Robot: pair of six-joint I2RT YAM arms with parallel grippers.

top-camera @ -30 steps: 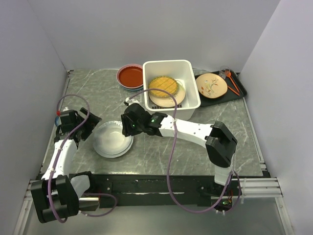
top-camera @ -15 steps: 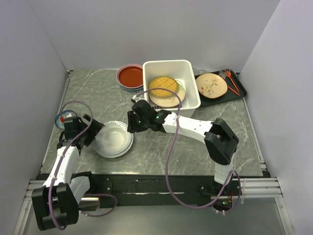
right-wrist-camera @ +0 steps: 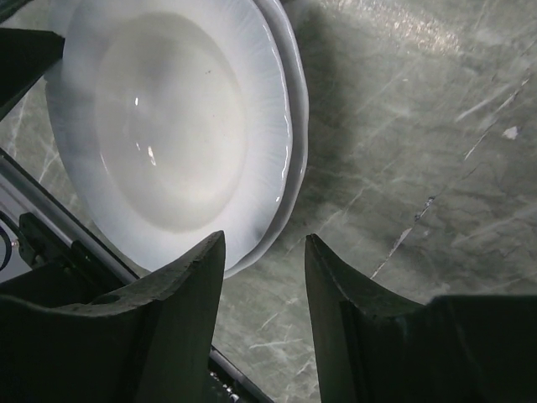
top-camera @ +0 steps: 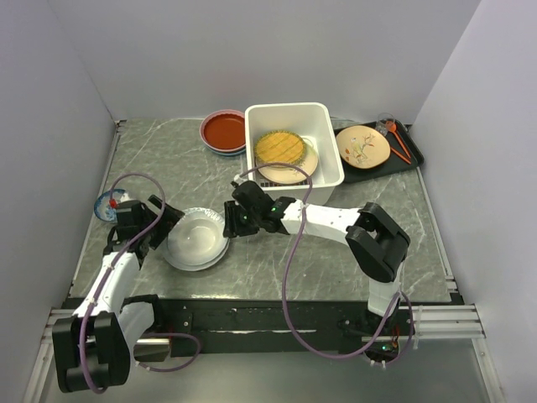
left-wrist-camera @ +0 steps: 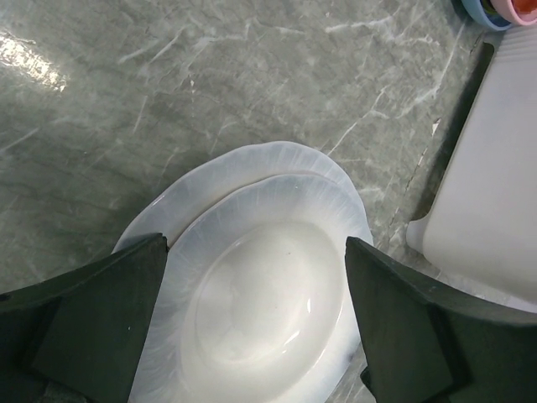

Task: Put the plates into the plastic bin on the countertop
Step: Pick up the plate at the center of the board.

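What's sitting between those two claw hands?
Two stacked white plates, shown in the top view, with the left gripper at their left edge and the right gripper at their right.

From my overhead camera, fixed high behind the arm bases, I look down and forward across the whole countertop (top-camera: 168, 159) to the back wall (top-camera: 277, 50). My two wrist cameras sit low and close, pointing down from opposite sides at the same stack of white plates (right-wrist-camera: 168, 126), which the overhead view also holds.
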